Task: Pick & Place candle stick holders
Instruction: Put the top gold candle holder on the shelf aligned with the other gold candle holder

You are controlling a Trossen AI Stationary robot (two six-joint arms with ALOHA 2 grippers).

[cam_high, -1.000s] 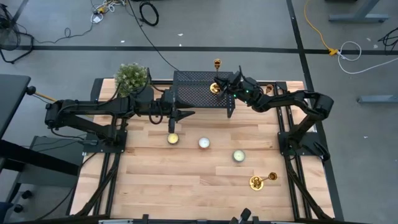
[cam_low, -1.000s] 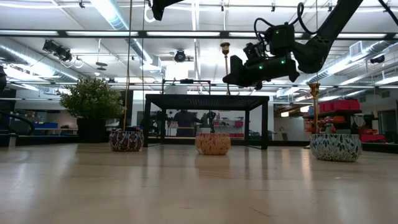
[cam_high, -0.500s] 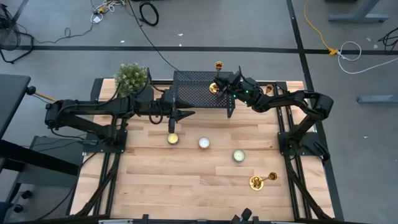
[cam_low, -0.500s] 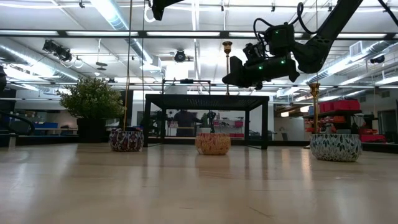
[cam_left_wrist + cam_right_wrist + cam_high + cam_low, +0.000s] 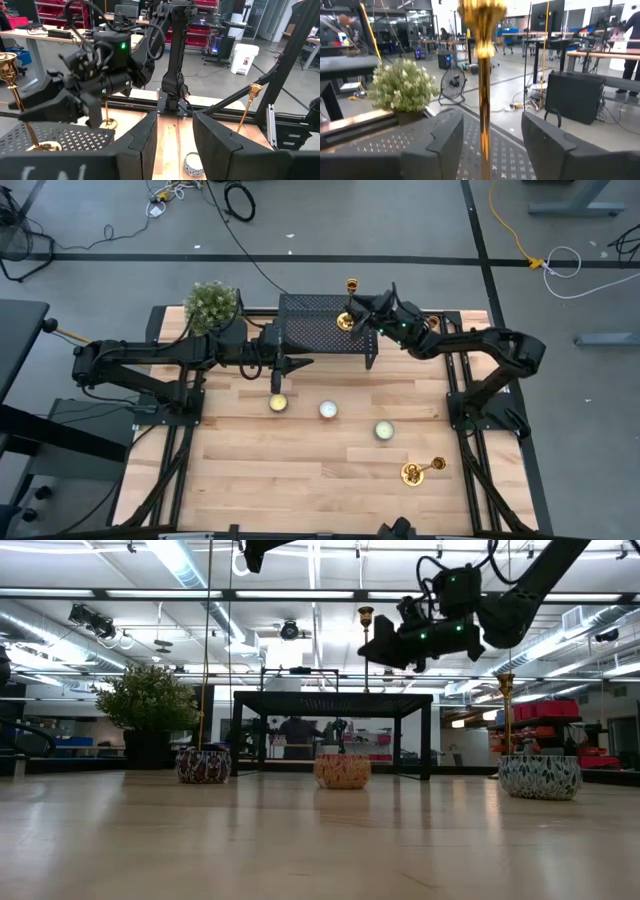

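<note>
Wooden bench (image 5: 300,470): three holders are counted, one (image 5: 346,315) upright on the far black rack (image 5: 315,325) between the right claw's (image 5: 360,308) parted fingers, one (image 5: 430,323) far right, one (image 5: 420,471) upright near right. Three candles (image 5: 328,410) are seen mid-bench. Left claw (image 5: 277,380) is narrowly parted, empty.

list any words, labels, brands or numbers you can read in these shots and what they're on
None can be read.
Candle stick holder on the black mesh stand: no marking shows.
Patterned candle bowls: decoration only, no lettering.
Right gripper: green lights, no label.
Left wrist view, bottom edge: pale strokes on a dark panel, cut off and blurred, unreadable.
Background shelving and boxes: too small to read.
</note>
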